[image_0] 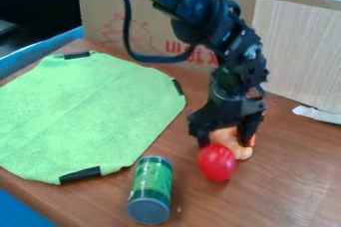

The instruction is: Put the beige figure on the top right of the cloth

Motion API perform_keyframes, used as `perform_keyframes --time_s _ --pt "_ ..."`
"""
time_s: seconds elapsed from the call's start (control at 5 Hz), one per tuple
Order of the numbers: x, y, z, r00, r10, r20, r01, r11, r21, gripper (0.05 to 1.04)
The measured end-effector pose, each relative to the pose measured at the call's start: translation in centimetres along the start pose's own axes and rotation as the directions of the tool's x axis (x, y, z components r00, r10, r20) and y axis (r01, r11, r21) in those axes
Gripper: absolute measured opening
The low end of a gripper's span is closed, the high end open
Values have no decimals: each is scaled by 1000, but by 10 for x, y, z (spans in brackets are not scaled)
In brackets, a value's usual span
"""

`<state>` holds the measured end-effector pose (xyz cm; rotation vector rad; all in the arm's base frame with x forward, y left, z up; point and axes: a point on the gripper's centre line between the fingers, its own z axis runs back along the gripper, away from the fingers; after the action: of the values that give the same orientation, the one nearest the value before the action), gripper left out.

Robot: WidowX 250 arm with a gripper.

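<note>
Main risk: the claw (224, 143) closes w/ the red egg-shaped toy (216, 164) caught too, b/c it sits right in front of the beige figure (230, 138), prob. touching. An off-centre grip could also tip the fig. or let it slip en route to the cloth (86, 111). Fig. is on the table (273, 186), right of the cloth, low btwn the claw's fingers, which are spread wide; no firm hold seen, contact can't tell.
</note>
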<state>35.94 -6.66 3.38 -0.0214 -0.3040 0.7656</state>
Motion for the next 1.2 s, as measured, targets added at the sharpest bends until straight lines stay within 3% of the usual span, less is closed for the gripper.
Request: perform_keyframes --time_s 0.4,0.6,1.2 --pt "6 -6 -6 1000 -8 17 8 1000 5 952" --pt "13 -4 -7 1000 11 22 -11 1000 5 673" --pt "28 9 0 998 59 -26 -59 998 4 641"
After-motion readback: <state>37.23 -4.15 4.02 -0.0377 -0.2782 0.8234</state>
